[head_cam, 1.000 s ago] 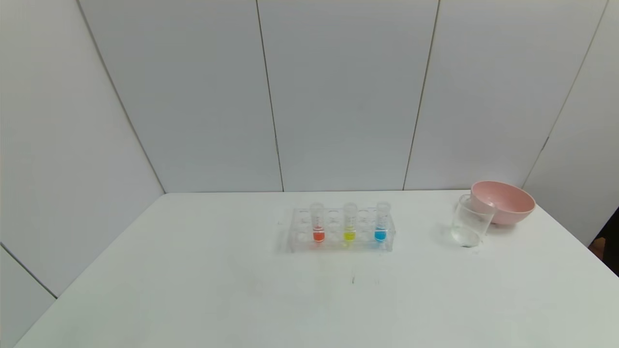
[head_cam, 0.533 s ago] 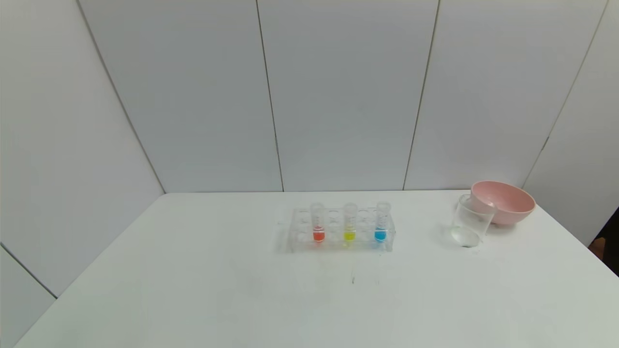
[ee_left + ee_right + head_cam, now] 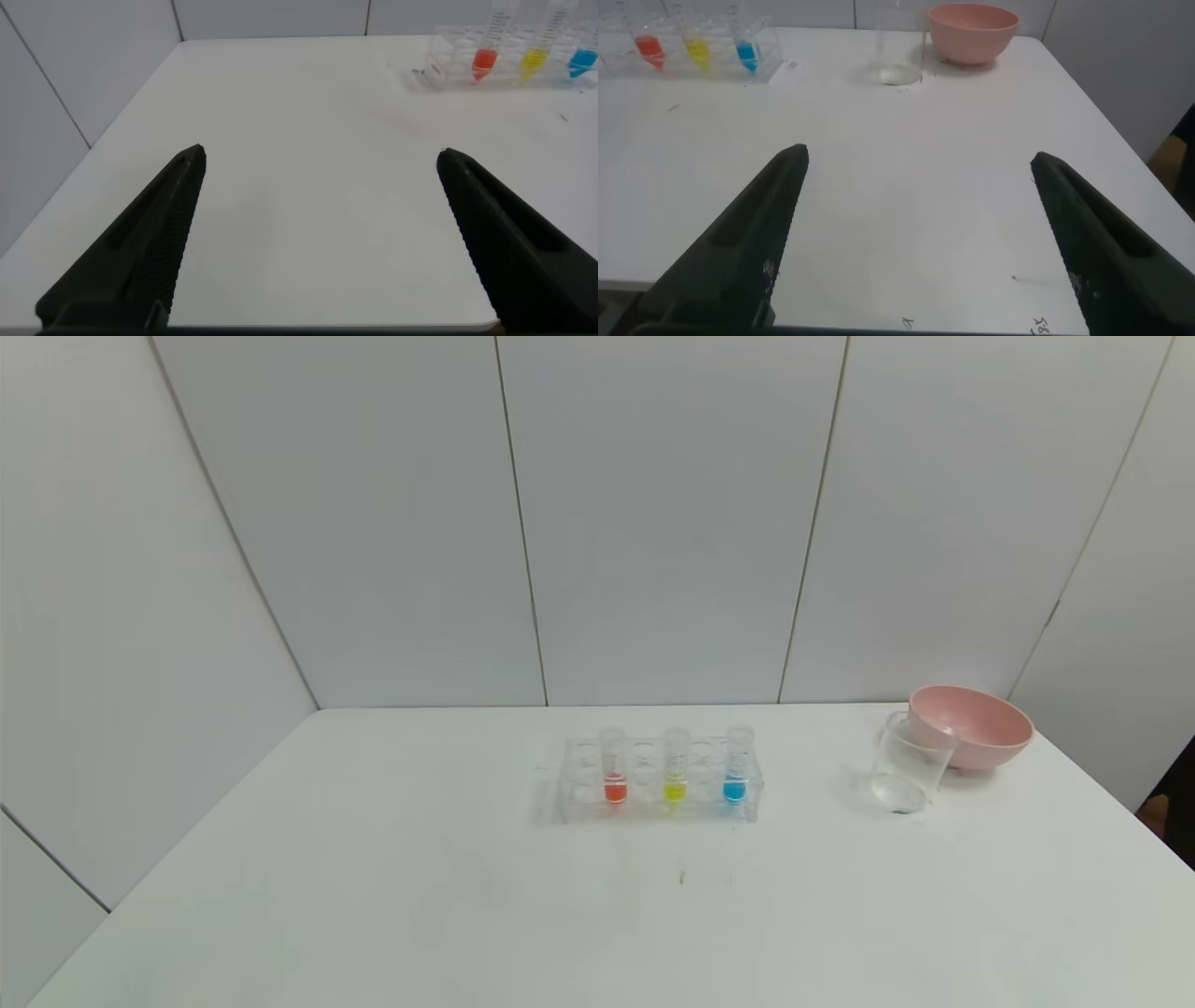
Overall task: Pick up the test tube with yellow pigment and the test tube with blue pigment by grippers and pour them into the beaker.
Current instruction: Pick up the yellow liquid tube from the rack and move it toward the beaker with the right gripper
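A clear tube rack stands mid-table. In it stand a red-liquid tube, the test tube with yellow pigment and the test tube with blue pigment. The clear beaker stands to the right, against a pink bowl. Neither arm shows in the head view. My left gripper is open and empty over the table's near left part, with the rack far ahead of it. My right gripper is open and empty over the near right part, with the beaker and the blue tube far ahead.
The pink bowl sits at the back right, touching the beaker; it also shows in the right wrist view. White wall panels close the back and sides. The table's right edge runs close past the bowl.
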Action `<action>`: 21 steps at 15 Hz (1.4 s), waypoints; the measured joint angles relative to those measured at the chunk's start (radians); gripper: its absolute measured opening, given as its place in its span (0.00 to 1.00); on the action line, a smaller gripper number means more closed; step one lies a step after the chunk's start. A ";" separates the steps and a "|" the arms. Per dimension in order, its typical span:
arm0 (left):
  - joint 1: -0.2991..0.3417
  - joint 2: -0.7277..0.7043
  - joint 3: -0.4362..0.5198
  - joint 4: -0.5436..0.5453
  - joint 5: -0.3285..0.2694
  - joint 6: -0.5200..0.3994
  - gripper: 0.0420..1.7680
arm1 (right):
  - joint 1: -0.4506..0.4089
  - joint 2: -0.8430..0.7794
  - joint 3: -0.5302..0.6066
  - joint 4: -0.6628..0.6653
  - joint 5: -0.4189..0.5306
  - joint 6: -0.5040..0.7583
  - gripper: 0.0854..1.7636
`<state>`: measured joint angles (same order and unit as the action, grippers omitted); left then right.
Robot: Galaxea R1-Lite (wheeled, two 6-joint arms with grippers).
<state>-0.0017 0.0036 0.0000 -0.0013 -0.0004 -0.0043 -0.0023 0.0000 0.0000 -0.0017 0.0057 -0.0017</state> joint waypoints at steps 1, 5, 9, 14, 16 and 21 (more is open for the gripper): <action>0.000 0.000 0.000 0.000 0.000 0.000 1.00 | -0.001 0.000 0.000 0.000 0.000 0.000 0.97; 0.000 0.000 0.000 0.000 0.000 0.000 1.00 | -0.002 0.000 0.000 -0.005 -0.007 0.009 0.97; 0.000 0.000 0.000 0.000 0.000 0.000 1.00 | 0.001 0.001 -0.045 0.010 0.012 0.019 0.97; 0.000 0.000 0.000 0.000 0.000 0.000 1.00 | -0.007 0.146 -0.219 -0.005 0.024 0.015 0.97; 0.000 0.000 0.000 0.000 0.000 0.000 1.00 | -0.015 0.256 -0.280 -0.041 0.025 0.013 0.97; 0.000 0.000 0.000 0.000 0.000 0.000 1.00 | 0.014 0.604 -0.326 -0.298 0.046 -0.014 0.97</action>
<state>-0.0017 0.0036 0.0000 -0.0013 -0.0004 -0.0043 0.0115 0.6043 -0.3262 -0.3000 0.0519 -0.0157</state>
